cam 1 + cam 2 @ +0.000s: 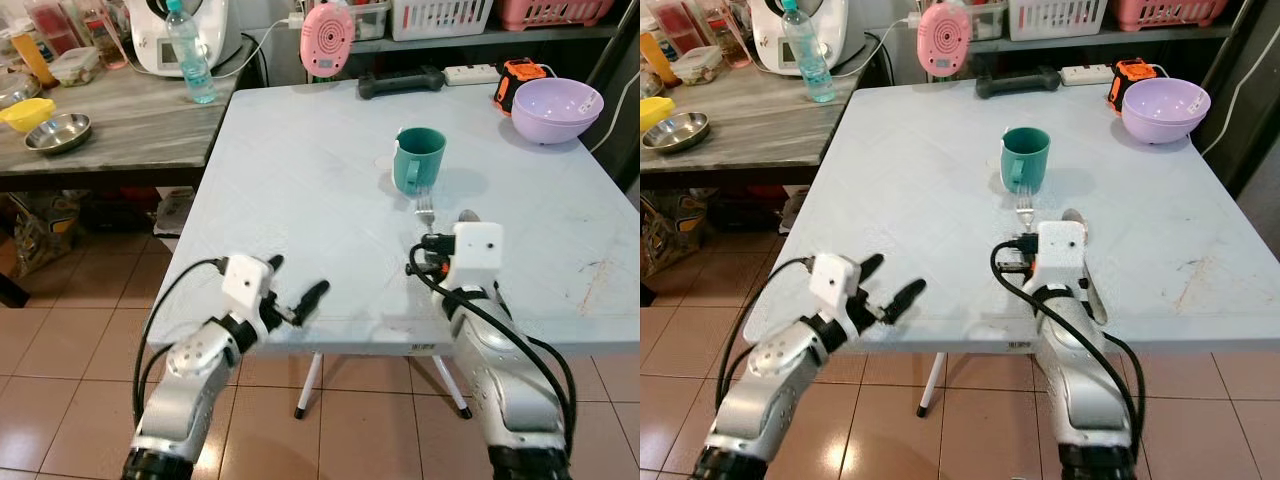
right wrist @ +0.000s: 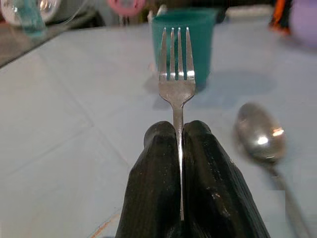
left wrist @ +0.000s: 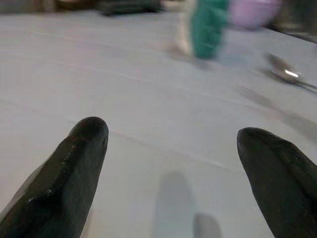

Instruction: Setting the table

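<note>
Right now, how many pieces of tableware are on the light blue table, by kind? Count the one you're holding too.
Forks: 1, the fork clamped in the right gripper
Spoons: 1, the spoon lying beside it
Mugs: 1, the green mug
Bowls: 2, the stacked purple bowls
Total: 5

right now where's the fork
The fork is clamped in the right gripper over the table's near edge, tines pointing at the green mug, with the spoon lying just to its right.
</note>
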{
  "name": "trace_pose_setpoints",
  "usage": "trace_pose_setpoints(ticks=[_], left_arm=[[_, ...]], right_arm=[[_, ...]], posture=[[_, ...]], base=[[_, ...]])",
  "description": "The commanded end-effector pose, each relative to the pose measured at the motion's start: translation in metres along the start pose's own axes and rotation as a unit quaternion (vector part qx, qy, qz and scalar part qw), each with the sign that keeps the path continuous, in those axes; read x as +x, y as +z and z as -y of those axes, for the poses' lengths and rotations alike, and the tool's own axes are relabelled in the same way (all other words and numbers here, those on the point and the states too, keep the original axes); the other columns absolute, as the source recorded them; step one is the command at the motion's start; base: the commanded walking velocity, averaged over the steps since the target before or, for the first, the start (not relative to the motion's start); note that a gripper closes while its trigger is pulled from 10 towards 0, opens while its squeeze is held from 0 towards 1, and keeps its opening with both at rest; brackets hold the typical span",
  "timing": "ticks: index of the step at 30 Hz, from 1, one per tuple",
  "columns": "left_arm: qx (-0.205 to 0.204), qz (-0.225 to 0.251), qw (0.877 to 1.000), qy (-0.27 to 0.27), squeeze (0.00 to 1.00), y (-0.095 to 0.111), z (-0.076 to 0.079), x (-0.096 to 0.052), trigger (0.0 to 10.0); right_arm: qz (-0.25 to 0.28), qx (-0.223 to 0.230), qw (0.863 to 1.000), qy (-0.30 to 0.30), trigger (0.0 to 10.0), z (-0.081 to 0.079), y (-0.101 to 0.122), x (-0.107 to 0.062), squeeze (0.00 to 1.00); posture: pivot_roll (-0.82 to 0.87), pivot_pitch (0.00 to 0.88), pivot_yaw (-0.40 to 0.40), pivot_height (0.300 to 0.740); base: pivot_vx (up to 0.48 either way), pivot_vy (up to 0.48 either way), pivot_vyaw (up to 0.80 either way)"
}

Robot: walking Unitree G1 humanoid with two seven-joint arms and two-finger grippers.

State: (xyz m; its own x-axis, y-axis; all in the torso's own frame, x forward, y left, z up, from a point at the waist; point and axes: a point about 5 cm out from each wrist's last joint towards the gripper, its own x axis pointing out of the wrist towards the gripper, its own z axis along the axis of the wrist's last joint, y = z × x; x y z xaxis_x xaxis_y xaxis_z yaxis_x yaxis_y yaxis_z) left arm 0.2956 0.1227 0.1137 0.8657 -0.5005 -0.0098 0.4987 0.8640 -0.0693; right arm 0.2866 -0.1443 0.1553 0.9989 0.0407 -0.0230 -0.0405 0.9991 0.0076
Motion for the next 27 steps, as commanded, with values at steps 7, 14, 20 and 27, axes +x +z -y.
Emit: trace_pose_setpoints(ticks=[7,14,20,27], left_arm=[[0.019,0.012,0.994,0.104,0.0,0.0,-0.026,0.0,10.0],[0.023,0.013,0.989,0.147,0.0,-0.006,-0.031,-0.005,10.0],[0.028,0.007,0.989,0.143,0.0,-0.016,-0.023,-0.013,10.0],[0.051,-0.015,0.987,0.151,0.0,-0.027,-0.03,-0.037,10.0]], right_arm=[[0.037,-0.017,0.997,-0.058,10.0,0.031,0.002,-0.03,0.0],[0.033,-0.035,0.995,-0.091,10.0,0.051,-0.002,-0.04,0.0],[0.038,-0.037,0.995,-0.083,10.0,0.049,0.0,-0.038,0.0],[0.036,-0.038,0.996,-0.076,10.0,0.046,-0.005,-0.046,0.0]], posture=[[-0.18,0.031,0.088,0.74],[-0.19,0.021,0.091,0.74],[-0.18,0.022,0.089,0.74],[-0.17,0.029,0.078,0.74]], base=[[0.0,0.0,0.0],[0.0,0.0,0.0],[0.0,0.0,0.0],[0.0,0.0,0.0]])
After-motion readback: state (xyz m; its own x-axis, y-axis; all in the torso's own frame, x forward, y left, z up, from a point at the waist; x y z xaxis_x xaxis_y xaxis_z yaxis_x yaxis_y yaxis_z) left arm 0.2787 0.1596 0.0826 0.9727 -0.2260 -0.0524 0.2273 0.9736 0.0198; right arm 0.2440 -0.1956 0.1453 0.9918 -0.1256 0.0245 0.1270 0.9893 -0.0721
